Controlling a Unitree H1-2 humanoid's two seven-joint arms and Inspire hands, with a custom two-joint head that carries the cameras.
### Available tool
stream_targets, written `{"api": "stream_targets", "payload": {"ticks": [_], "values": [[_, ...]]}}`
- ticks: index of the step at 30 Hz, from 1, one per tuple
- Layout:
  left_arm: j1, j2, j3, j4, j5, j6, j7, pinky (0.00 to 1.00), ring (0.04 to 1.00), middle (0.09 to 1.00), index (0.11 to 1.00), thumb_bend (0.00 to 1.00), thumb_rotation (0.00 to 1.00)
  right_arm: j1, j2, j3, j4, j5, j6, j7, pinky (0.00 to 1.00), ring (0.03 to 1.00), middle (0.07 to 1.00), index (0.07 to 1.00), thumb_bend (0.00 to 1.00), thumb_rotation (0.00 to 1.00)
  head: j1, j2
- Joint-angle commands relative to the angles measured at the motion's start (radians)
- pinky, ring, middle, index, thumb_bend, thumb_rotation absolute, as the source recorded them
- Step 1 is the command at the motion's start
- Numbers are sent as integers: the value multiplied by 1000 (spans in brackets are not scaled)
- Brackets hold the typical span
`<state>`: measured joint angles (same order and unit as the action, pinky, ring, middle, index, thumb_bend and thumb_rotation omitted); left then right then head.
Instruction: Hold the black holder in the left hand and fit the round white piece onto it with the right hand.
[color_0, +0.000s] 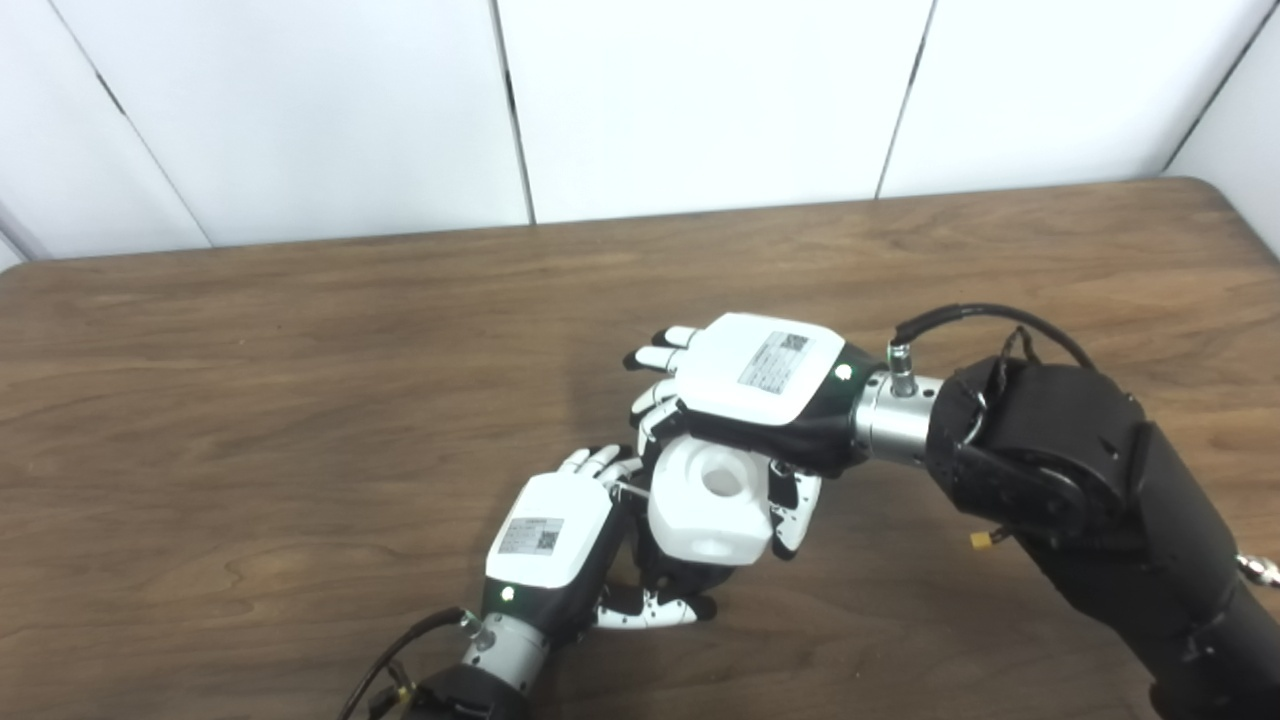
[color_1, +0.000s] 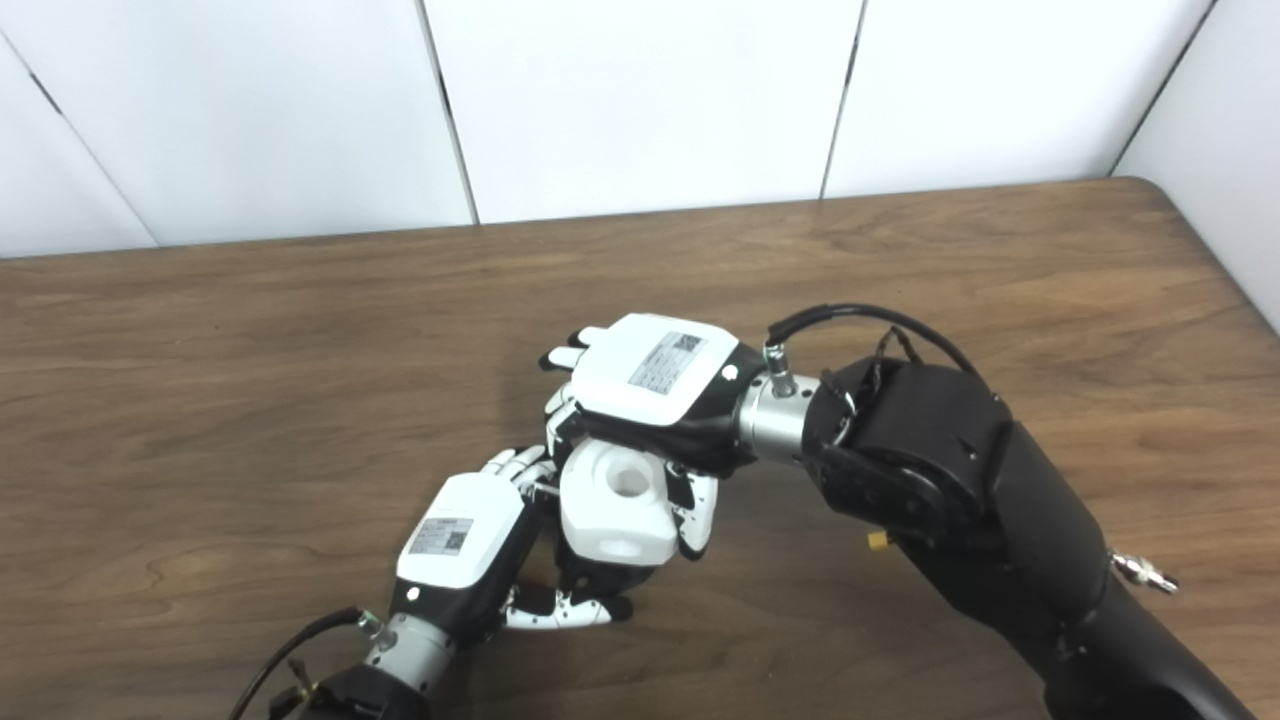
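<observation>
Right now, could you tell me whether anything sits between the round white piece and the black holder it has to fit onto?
Nothing visible does. The round white piece, gripped from above by the right hand, sits directly on the black holder, which the left hand grips from the side. Whether it is fully seated cannot be told.
</observation>
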<state>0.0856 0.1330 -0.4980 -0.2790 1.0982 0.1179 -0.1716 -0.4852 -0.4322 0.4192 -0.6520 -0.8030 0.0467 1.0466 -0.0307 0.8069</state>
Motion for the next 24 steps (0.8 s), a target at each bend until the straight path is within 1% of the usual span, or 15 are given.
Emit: {"api": "stream_targets", "payload": {"ticks": [1, 13, 16, 24], "values": [[12, 4, -19, 68, 40, 41, -64, 926, 906, 818, 490, 516, 55, -23, 5, -5, -15, 8, -7, -2, 986, 972, 824, 481, 525, 134, -1, 2], [14, 5, -18, 57, 38, 42, -69, 925, 906, 818, 490, 516, 55, -9, 11, 6, -7, -4, -10, -2, 966, 970, 835, 482, 525, 134, -6, 11], [13, 4, -19, 53, 43, 49, -80, 929, 910, 822, 490, 515, 55, -7, 8, 7, -4, -8, -16, -5, 967, 971, 835, 482, 525, 135, -6, 11], [14, 6, -18, 56, 36, 45, -67, 926, 905, 815, 490, 516, 54, -3, -3, 4, 4, -16, -26, -3, 960, 970, 834, 482, 525, 134, -10, 11]]}}
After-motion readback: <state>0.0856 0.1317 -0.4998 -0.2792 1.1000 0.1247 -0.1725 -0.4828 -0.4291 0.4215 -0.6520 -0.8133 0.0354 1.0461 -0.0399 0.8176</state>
